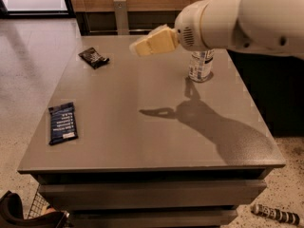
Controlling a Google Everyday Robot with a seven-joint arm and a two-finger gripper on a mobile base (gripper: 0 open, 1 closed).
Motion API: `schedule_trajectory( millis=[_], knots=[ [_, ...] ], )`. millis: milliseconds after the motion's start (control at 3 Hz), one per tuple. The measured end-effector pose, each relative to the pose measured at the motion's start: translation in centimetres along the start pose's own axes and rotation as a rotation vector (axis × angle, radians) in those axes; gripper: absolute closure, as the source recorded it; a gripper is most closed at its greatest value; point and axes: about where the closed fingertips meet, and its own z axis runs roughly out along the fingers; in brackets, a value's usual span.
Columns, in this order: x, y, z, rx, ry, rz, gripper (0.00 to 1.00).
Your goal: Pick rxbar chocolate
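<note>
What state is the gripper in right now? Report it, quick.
Gripper: open. It hovers above the table, to the right of the rxbar chocolate, which lies on the table, not held.

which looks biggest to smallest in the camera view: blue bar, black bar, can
blue bar, nearest the camera
can, top hidden by the arm
black bar, well left of the can, unsure
The gripper hovers over the table between those two.
</note>
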Motion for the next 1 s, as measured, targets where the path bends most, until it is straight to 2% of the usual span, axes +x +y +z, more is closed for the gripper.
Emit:
schedule_trajectory(
  millis=[333,667,1000],
  knots=[
    [0.6,0.0,4.8,0.051,-0.035,0.008,0.0],
    [0.3,-0.5,9.4,0.08,-0.102,0.018,0.0],
    [0.3,-1.7,14.3,0.087,-0.181,0.056,0.0]
  ],
)
